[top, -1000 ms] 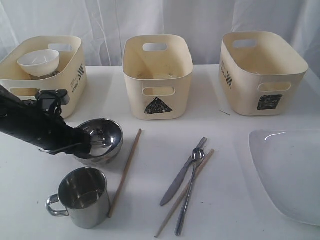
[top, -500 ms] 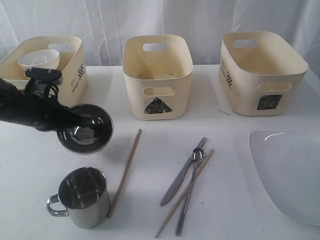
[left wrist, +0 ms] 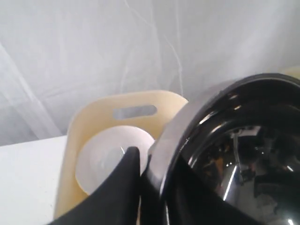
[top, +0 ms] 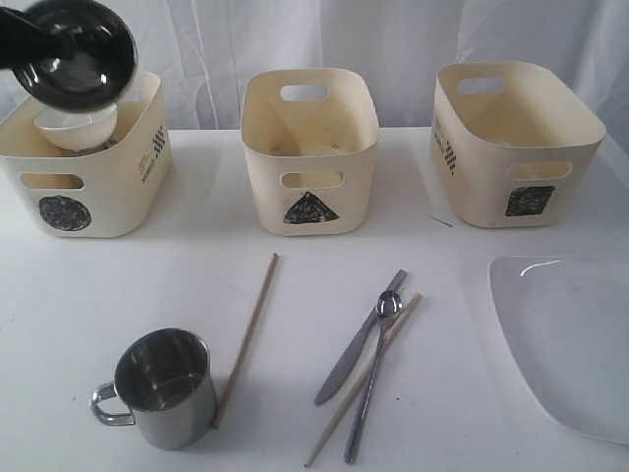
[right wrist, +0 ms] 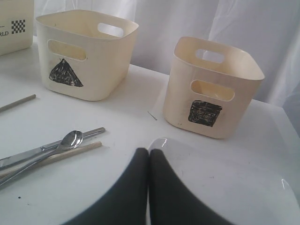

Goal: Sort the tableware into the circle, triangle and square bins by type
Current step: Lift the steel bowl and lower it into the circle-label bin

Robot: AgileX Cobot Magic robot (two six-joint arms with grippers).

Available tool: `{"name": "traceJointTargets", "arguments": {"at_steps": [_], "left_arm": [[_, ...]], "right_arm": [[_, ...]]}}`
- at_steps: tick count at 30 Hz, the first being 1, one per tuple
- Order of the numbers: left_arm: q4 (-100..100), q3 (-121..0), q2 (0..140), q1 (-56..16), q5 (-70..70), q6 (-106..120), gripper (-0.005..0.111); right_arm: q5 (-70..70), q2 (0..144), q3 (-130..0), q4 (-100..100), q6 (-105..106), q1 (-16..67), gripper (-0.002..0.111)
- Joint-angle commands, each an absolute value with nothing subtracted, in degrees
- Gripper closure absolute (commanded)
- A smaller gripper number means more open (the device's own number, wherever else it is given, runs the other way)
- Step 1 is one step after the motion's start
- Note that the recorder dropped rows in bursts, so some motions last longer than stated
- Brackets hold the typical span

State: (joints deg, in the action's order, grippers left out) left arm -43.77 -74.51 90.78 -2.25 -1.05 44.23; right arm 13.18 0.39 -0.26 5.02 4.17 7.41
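Observation:
My left gripper is shut on the rim of the steel bowl, holding it tilted in the air above the circle bin. A white bowl sits inside that bin, below the steel bowl. One steel mug stands near the front left. On the table lie two wooden chopsticks, a steel knife and a spoon. My right gripper is shut and empty, well above the table, pointing toward the large white plate.
The triangle bin stands mid-back and the square bin at the back right. The plate reaches the table's right edge. A white curtain hangs behind the bins.
The left arm has lifted the steel bowl off the table beside the mug and carried it up and back to above the circle bin. Nothing else has moved.

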Motion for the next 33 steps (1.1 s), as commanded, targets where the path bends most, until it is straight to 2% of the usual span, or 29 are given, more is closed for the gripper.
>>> {"name": "traceJointTargets", "arguments": {"at_steps": [1,13,27,29,33], "left_arm": [[-44.8,-85.8,98.3,2.9,4.5,40.4,0.107],[-44.2,-104.5,117.8,5.7,7.8,39.0,0.107],[-39.6,-107.8,125.4,7.1,11.0,39.3,0.107],[-39.6,-108.2,125.3,7.2,12.7,39.3,0.101],[-39.6,-109.7,125.0,7.3,15.5,39.2,0.072]], "right_arm": [[12.5,0.0,0.0,5.3,4.3,7.6,0.108],[12.5,0.0,0.0,5.3,4.3,7.6,0.108],[12.5,0.0,0.0,5.3,4.3,7.6,0.108],[12.5,0.0,0.0,5.3,4.3,7.6,0.108],[12.5,0.0,0.0,5.3,4.3,7.6,0.108]]}}
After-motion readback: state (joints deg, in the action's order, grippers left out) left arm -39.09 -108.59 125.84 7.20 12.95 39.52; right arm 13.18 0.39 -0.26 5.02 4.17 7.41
